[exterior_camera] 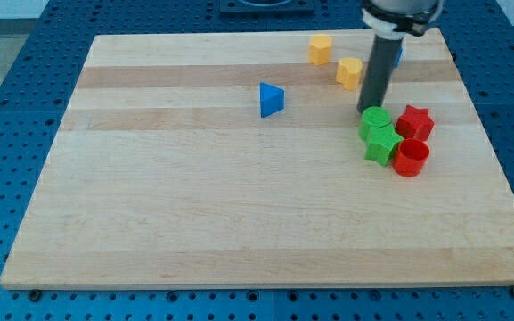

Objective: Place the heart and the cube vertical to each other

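My tip (pixel 366 110) is touching the upper-left edge of the green cylinder (pixel 375 120); there is no gripper whose state I can tell. The yellow heart (pixel 349 71) is sitting just above-left.

A single camera looks down at a slant from beyond the near long edge of the wooden desk (pixel 239 214), facing across it toward the view's top. It stands far enough back to take in almost the whole desk, cutting only the bottom right corner, with the blue perforated base (pixel 25 53) around it.
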Robot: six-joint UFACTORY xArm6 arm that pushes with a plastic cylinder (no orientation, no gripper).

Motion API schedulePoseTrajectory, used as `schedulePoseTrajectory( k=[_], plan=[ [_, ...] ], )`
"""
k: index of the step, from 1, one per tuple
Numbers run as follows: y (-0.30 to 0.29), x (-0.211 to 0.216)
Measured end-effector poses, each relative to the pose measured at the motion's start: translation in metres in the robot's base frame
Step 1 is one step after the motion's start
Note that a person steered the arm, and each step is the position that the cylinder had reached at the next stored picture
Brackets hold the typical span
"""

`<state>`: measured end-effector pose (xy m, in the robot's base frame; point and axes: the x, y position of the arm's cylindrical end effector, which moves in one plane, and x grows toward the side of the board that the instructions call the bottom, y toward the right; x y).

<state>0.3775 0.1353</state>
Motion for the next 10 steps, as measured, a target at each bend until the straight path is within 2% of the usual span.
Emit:
schedulePoseTrajectory(
  k=[1,3,5,7,8,9,10],
  plan=[
    [-0.017,-0.008],
    [-0.019,-0.072],
    [-0.003,-0.074],
    [0.000,-0.107],
    [0.001,-0.080],
    [0.084,-0.067],
    [0.188,-0.125]
  ],
)
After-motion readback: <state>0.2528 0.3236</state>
